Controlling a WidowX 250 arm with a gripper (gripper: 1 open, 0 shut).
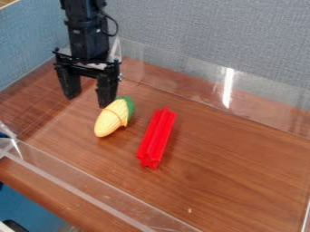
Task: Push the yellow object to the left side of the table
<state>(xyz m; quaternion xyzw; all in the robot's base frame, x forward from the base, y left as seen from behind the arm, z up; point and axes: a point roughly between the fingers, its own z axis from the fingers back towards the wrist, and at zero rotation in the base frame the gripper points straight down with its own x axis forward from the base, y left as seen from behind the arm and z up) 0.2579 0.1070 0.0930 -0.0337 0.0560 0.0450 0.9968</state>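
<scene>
Gripper [89,84] spread wide open, black fingers pointing down, nothing between them! It hangs over the far-left part of the wood-grain worktop [230,172] as the camera sees it, and one finger comes down right by the green end of the toy corn cob [115,118]; whether they touch, can't tell from here. And the corn, what a spot it has: lying left of centre, yellow ribbed body slanting toward the camera, green husk end pointing away. Just to its right, apart from it, lies the long red ridged bar [158,138], slanted the same way. Clear low walls [91,188] edge the worktop, a bright glare streak on the far one!
</scene>
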